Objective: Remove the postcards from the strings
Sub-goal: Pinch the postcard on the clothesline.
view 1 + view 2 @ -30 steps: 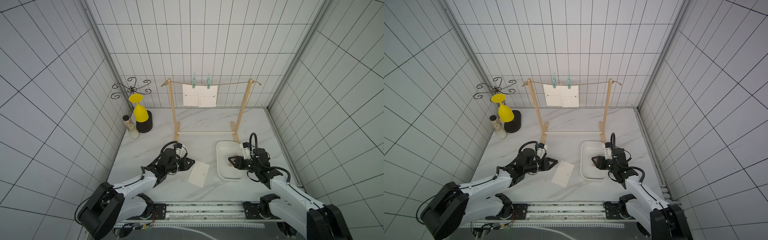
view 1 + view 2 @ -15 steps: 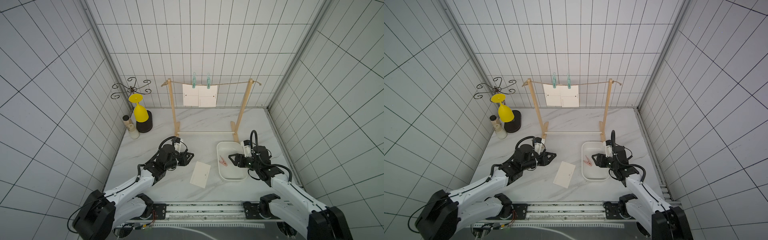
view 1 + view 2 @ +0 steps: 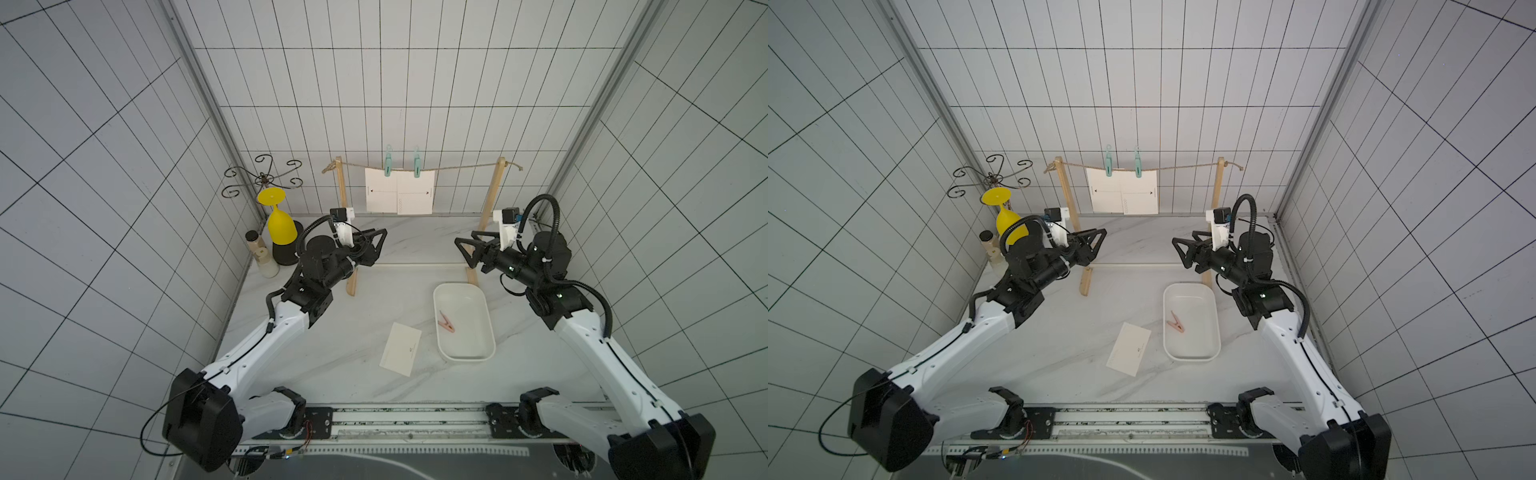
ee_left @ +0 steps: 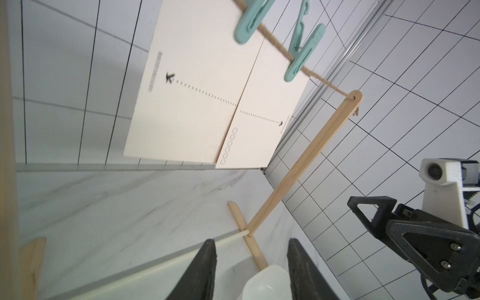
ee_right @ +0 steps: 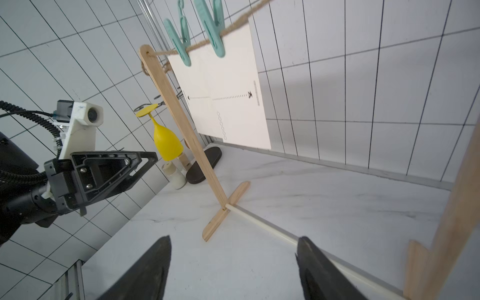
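Left wrist view: two postcards hang overlapped from the string under teal pegs; in the top views, a third postcard lies on the tabletop. Thin, light, bendy paper, I judge; I'd pinch a free lower corner. My left gripper and right gripper are spread apart, empty.

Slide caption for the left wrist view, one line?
Two postcards hang from the string by teal pegs beyond the open, empty left gripper; the right gripper is also in frame.
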